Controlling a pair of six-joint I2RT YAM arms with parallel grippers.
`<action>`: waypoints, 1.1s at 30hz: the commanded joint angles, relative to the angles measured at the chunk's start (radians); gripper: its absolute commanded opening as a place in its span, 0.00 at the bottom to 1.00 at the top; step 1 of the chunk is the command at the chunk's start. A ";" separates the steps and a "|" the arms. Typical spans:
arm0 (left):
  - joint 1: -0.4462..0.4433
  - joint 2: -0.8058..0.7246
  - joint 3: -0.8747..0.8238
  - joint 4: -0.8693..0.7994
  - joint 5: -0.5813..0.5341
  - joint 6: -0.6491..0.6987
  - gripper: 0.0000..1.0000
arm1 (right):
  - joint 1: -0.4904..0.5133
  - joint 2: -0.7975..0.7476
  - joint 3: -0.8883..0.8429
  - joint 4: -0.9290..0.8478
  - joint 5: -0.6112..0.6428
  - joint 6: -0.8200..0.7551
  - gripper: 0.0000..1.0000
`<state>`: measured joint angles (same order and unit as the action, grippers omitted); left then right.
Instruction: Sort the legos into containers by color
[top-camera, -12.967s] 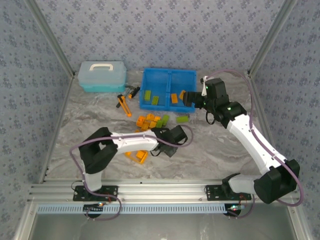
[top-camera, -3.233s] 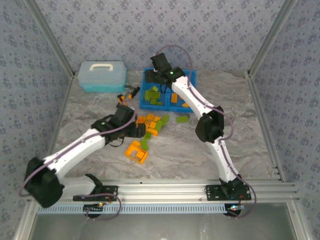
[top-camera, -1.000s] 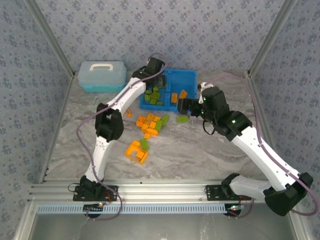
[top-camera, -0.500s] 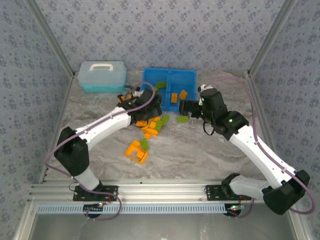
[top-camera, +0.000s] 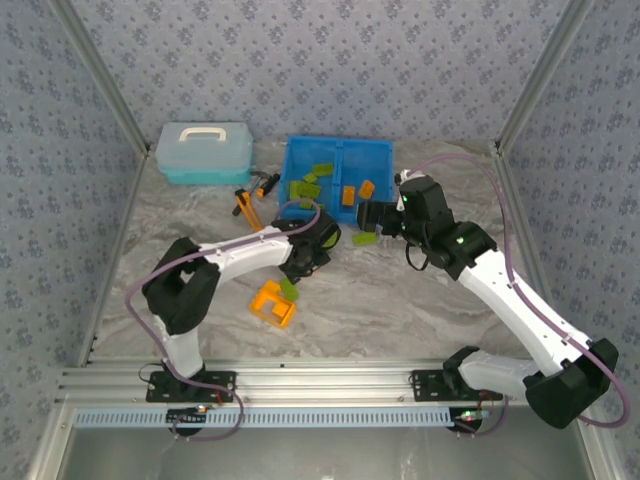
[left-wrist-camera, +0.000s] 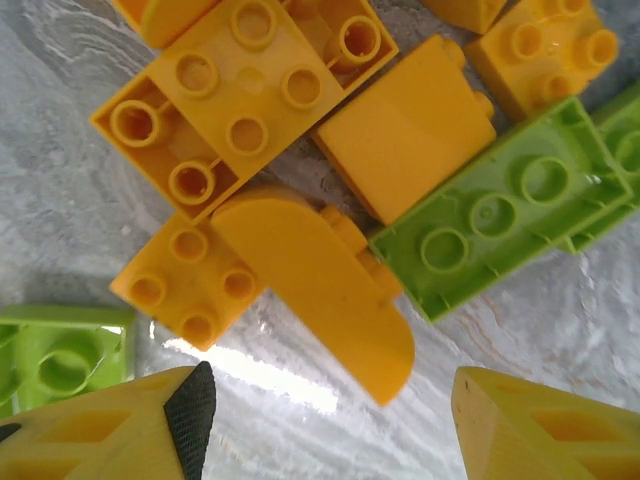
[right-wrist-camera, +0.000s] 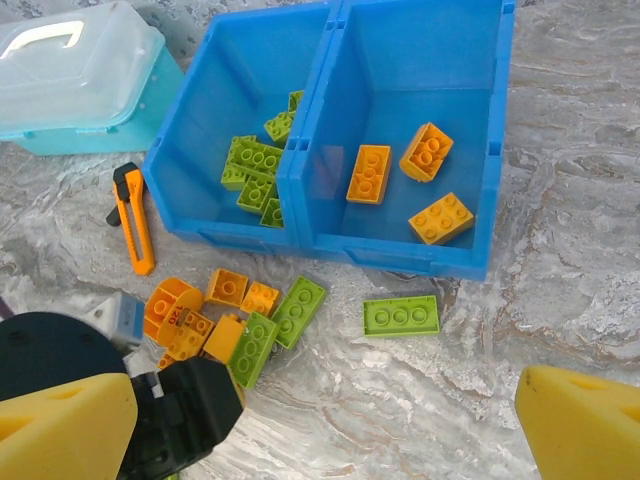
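My left gripper (top-camera: 316, 246) hovers low over the loose pile of legos in front of the blue bin (top-camera: 338, 148). Seen from the left wrist, it (left-wrist-camera: 330, 430) is open over bare table, just short of a curved orange brick (left-wrist-camera: 320, 285), more orange bricks (left-wrist-camera: 245, 85) and a green brick (left-wrist-camera: 500, 210). My right gripper (top-camera: 366, 217) is open near the bin's front right, above a lone green brick (right-wrist-camera: 401, 316). The left compartment (right-wrist-camera: 205, 120) holds several green bricks (right-wrist-camera: 255, 170). Three orange bricks (right-wrist-camera: 368, 173) lie in the right compartment (right-wrist-camera: 440, 60).
A pale blue lidded case (top-camera: 204, 150) stands left of the bin. An orange-and-black hand tool (top-camera: 245, 208) lies in front of it. A larger orange block (top-camera: 272, 303) with a green brick sits nearer the arms. The left arm's dark body (right-wrist-camera: 60, 360) covers part of the pile.
My left gripper has pulled back from the bin's front left and now sits over the loose pile, its elbow drawn in. The right arm has barely moved.
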<state>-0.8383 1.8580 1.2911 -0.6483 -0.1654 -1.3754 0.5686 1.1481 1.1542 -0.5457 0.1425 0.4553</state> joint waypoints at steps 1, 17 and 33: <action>0.001 0.041 0.066 -0.068 -0.040 -0.017 0.63 | -0.004 -0.019 -0.014 -0.022 0.015 -0.007 1.00; 0.006 0.104 0.084 -0.113 -0.079 0.034 0.27 | -0.006 -0.041 -0.033 -0.014 0.012 0.009 1.00; -0.022 -0.080 0.270 -0.093 -0.139 0.395 0.15 | -0.005 -0.063 -0.043 -0.008 0.036 0.025 1.00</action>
<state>-0.8406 1.8084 1.4509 -0.7544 -0.2481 -1.1629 0.5686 1.1198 1.1179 -0.5495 0.1452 0.4576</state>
